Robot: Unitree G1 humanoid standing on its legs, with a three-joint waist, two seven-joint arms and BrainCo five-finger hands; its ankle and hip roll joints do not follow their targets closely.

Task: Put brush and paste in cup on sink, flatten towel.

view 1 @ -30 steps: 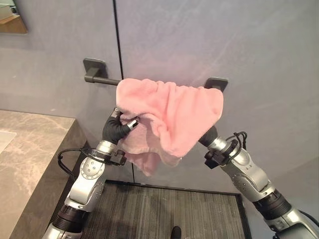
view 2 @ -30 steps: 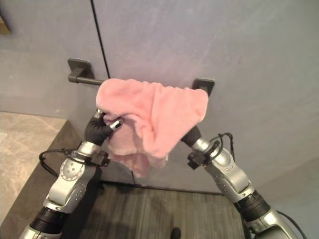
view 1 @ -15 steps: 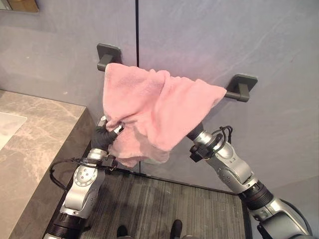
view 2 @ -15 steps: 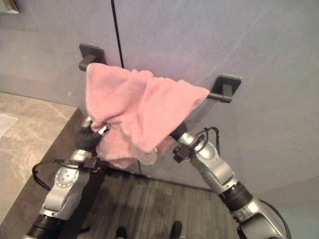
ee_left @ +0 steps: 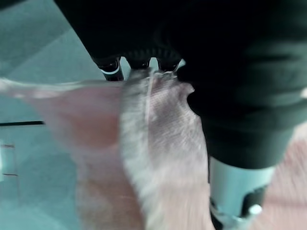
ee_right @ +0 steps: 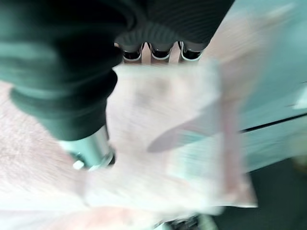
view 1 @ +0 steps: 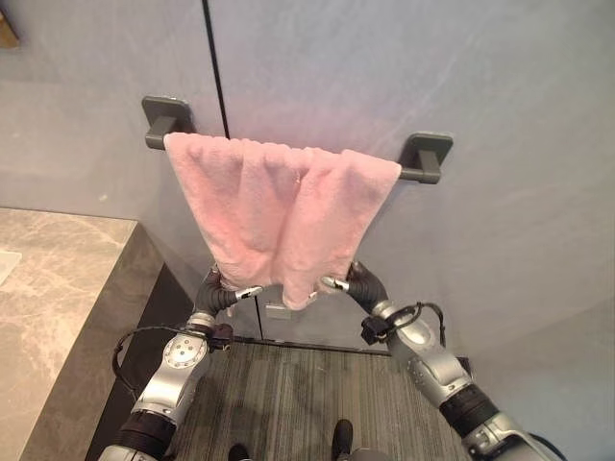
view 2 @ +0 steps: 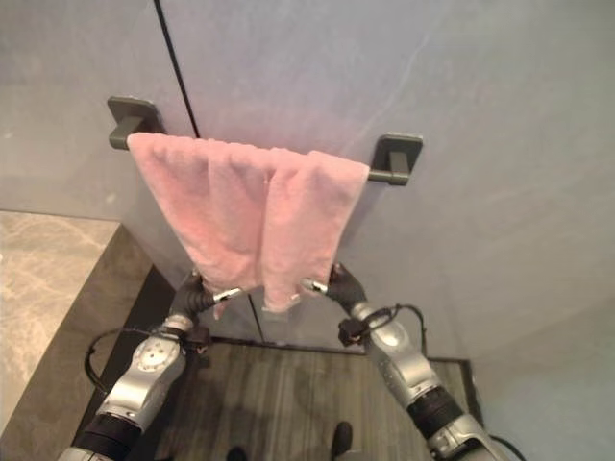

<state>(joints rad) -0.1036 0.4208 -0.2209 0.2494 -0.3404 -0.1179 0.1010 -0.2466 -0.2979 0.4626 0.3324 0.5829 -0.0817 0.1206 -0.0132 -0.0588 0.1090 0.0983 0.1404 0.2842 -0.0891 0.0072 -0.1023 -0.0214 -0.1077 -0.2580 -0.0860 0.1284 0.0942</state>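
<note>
since the pink towel already hangs over the wall bar, the trick is an even downward tug. left hand and right hand each have fingers opening to let go of a bottom corner. middle folds look bunched, so spreading the corners outward should help. stone counter sits well off to the left, nothing blocking.

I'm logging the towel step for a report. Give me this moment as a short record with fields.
towel: pink towel draped over the dark wall bar, spread along most of it, some vertical folds left
left hand: left hand letting go of the towel's lower edge on its left side
right hand: right hand letting go of the lower edge on its right side
counter: stone counter at the left
</note>
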